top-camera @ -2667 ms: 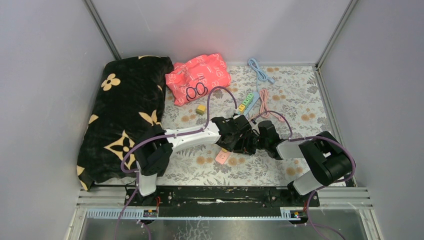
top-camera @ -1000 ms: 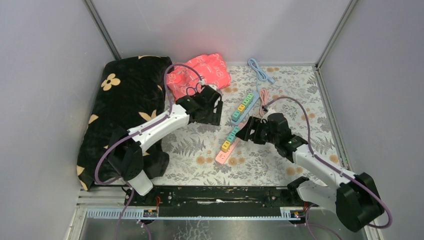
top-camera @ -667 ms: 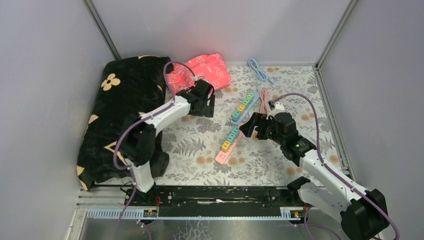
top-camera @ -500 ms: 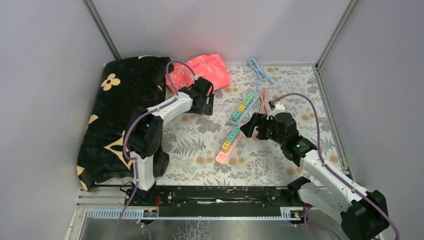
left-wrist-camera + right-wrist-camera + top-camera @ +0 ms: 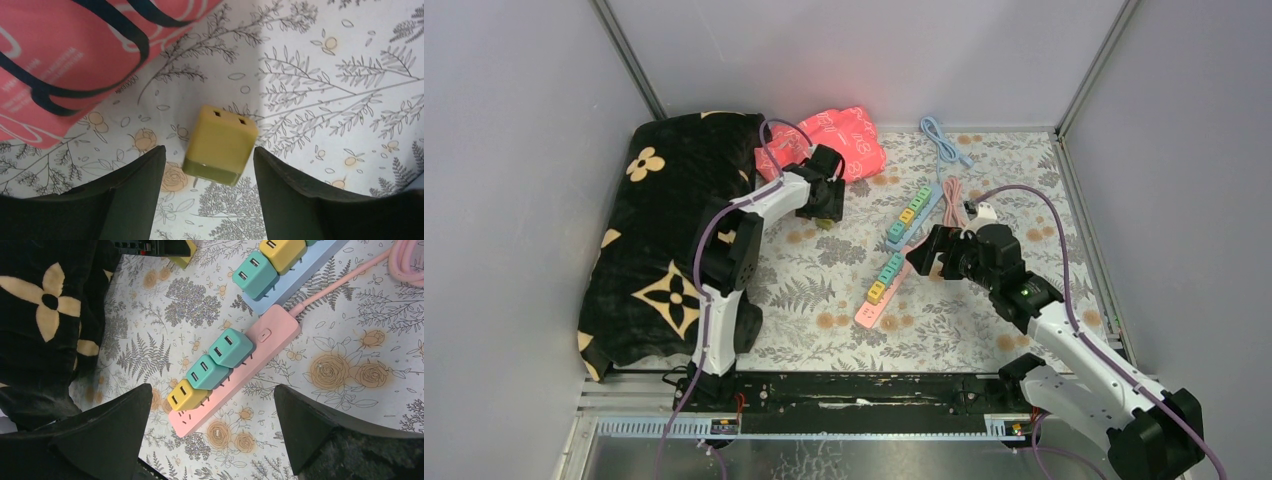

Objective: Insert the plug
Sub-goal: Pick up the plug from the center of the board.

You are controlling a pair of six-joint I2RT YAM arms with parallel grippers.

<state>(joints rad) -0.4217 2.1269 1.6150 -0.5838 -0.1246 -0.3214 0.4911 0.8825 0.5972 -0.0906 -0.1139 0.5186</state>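
The plug (image 5: 220,145) was mustard yellow with an olive base. The worktop (image 5: 325,75) was white, printed with grey ferns and orange roses. The pink power strip (image 5: 240,372) carried two teal adapters (image 5: 231,347) and a yellow one (image 5: 187,394). Just beside it lay a pale blue strip (image 5: 305,275). Well left of it, the blanket (image 5: 674,200) was black with cream flowers, and the bag (image 5: 60,55) coral with a dark eyeglasses print.

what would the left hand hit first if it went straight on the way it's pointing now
The yellow plug: it lies on the table directly ahead of the left hand, between its open fingers. How much gap remains above the plug is hard to judge.
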